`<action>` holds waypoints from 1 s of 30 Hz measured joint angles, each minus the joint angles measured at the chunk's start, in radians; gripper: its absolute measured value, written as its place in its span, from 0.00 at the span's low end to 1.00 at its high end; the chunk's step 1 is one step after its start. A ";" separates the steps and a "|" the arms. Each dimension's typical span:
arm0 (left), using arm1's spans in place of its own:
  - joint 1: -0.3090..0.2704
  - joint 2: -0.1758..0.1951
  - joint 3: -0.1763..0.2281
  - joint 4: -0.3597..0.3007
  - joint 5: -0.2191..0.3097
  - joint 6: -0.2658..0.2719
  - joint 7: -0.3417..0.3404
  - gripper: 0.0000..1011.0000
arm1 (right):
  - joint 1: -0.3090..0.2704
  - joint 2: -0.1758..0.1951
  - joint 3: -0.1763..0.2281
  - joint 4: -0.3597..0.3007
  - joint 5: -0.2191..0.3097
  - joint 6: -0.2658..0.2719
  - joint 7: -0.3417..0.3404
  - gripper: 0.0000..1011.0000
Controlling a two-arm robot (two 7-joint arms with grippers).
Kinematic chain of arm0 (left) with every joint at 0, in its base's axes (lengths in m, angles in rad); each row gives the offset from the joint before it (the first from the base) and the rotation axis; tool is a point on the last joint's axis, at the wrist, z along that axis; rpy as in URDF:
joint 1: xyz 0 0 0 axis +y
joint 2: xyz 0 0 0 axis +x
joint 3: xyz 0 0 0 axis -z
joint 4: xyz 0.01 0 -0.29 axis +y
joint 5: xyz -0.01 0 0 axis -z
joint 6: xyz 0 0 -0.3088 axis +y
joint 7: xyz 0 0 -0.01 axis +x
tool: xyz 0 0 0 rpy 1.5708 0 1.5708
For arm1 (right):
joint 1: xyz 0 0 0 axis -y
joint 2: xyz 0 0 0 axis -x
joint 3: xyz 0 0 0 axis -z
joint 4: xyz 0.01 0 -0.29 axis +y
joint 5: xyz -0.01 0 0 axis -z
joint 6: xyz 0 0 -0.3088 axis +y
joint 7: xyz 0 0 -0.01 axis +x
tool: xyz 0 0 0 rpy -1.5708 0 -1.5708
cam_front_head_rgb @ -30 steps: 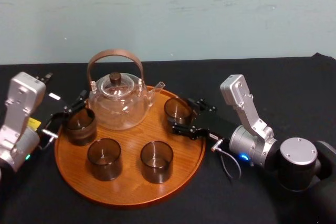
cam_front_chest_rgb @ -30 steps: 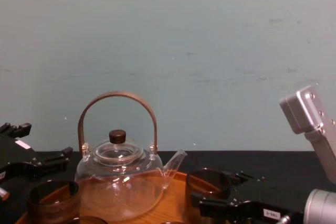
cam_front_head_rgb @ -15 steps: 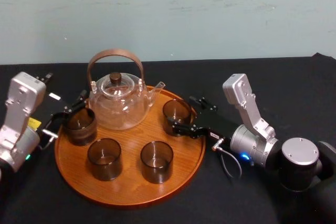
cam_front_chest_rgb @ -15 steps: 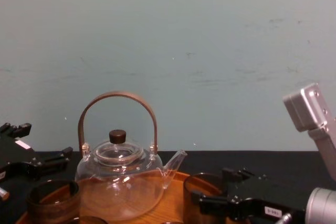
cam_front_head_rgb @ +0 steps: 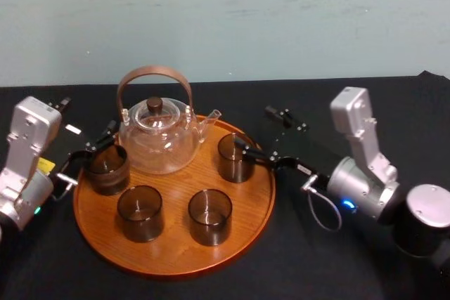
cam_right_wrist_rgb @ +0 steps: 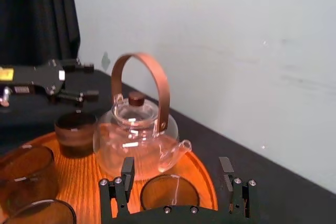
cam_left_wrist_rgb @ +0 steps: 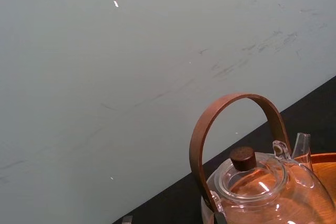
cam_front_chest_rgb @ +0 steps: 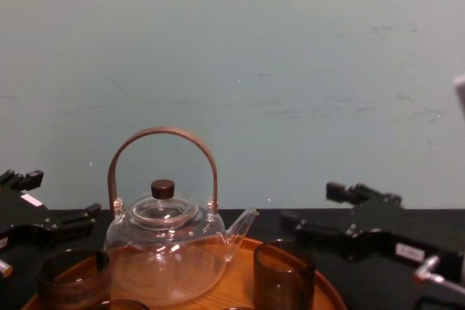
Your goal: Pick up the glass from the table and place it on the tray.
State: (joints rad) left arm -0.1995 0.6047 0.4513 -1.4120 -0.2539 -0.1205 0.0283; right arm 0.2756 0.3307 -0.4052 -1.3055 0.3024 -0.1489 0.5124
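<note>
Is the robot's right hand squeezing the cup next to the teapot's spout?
No, the right hand is open, with gaps on both sides of the cup, which stands on the tray.

A scuffed pale blue-green wall [cam_front_head_rgb: 225, 12] rises behind the black-draped table [cam_front_head_rgb: 394, 107].

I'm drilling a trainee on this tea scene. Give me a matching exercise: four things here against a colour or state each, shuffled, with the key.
Things:
1. teapot
2. tray
3. right gripper
4. tablecloth

Colour or state:
A. black
B. jaws open
C. clear glass
D. orange-brown wood

Pairs: 1-C, 2-D, 3-B, 4-A.
</note>
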 joint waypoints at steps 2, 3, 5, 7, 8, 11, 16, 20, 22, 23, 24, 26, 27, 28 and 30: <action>0.000 0.000 0.000 0.000 0.000 0.000 0.000 0.99 | -0.019 0.012 0.015 -0.030 0.014 0.000 -0.004 0.99; 0.000 0.000 0.000 0.000 0.000 0.000 0.000 0.99 | -0.026 0.016 0.021 -0.040 0.019 -0.001 -0.008 0.99; 0.000 0.000 0.000 0.000 0.000 0.000 0.000 0.99 | -0.046 0.028 0.041 -0.060 0.031 -0.003 -0.021 0.99; 0.000 0.000 0.000 0.000 0.000 0.000 0.000 0.99 | -0.057 0.035 0.054 -0.069 0.037 -0.005 -0.030 0.99; 0.000 0.000 0.000 0.000 0.000 0.000 0.000 0.99 | -0.070 0.042 0.069 -0.075 0.045 -0.007 -0.040 0.99; 0.000 0.000 0.000 0.000 0.000 0.000 0.000 0.99 | -0.095 0.057 0.102 -0.084 0.060 -0.009 -0.055 0.99; 0.000 0.000 0.000 0.000 0.000 0.000 0.000 0.99 | -0.131 0.079 0.145 -0.095 0.074 -0.014 -0.074 0.99; 0.000 0.000 0.000 0.000 0.000 0.000 0.000 0.99 | -0.163 0.095 0.182 -0.101 0.065 -0.027 -0.103 0.99; 0.000 0.000 0.000 0.000 0.000 0.000 0.000 0.99 | -0.178 0.099 0.200 -0.102 0.050 -0.035 -0.122 0.99; 0.000 0.000 0.000 0.000 0.000 0.000 0.000 0.99 | -0.182 0.100 0.206 -0.102 0.044 -0.037 -0.129 0.99; 0.000 0.000 0.000 0.000 0.000 0.000 0.000 0.99 | -0.185 0.100 0.212 -0.102 0.039 -0.039 -0.135 0.99; 0.000 0.000 0.000 0.000 0.000 0.000 0.000 0.99 | -0.192 0.101 0.222 -0.102 0.032 -0.041 -0.145 0.99; 0.000 0.000 0.000 0.000 0.000 0.000 0.000 0.99 | -0.196 0.102 0.228 -0.102 0.029 -0.041 -0.150 0.99; 0.000 0.000 0.000 0.000 0.000 0.000 0.000 0.99 | -0.196 0.101 0.227 -0.102 0.029 -0.042 -0.150 0.99; 0.000 0.000 0.000 0.000 0.000 0.000 0.000 0.99 | -0.195 0.101 0.227 -0.102 0.029 -0.042 -0.150 0.99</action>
State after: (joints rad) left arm -0.1995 0.6046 0.4514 -1.4119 -0.2539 -0.1206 0.0282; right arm 0.0803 0.4321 -0.1783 -1.4077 0.3317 -0.1906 0.3627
